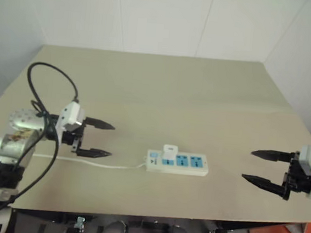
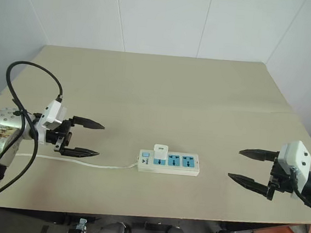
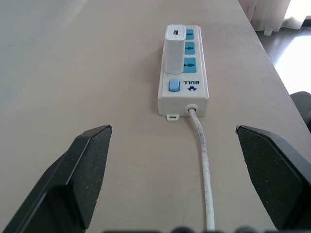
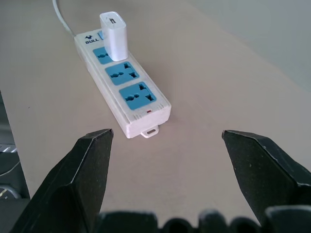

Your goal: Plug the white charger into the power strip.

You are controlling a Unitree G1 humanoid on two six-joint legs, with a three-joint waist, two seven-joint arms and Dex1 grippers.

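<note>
White charger (image 4: 114, 35) stands upright in the power strip's (image 1: 177, 163) socket nearest the switch, light, rigid, slick-sided, best pinched across flat faces; my left gripper (image 1: 97, 139) and right gripper (image 1: 262, 167) both spread, empty, well apart.

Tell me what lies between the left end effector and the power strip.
Only the strip's thin white cable on bare table, per the left wrist view, between left end effector and power strip.

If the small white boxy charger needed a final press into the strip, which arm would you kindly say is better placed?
Probably left: the open left pincer hangs nearer the charger, seated at the long white power strip's switch end; the open right pincer is farther.
</note>
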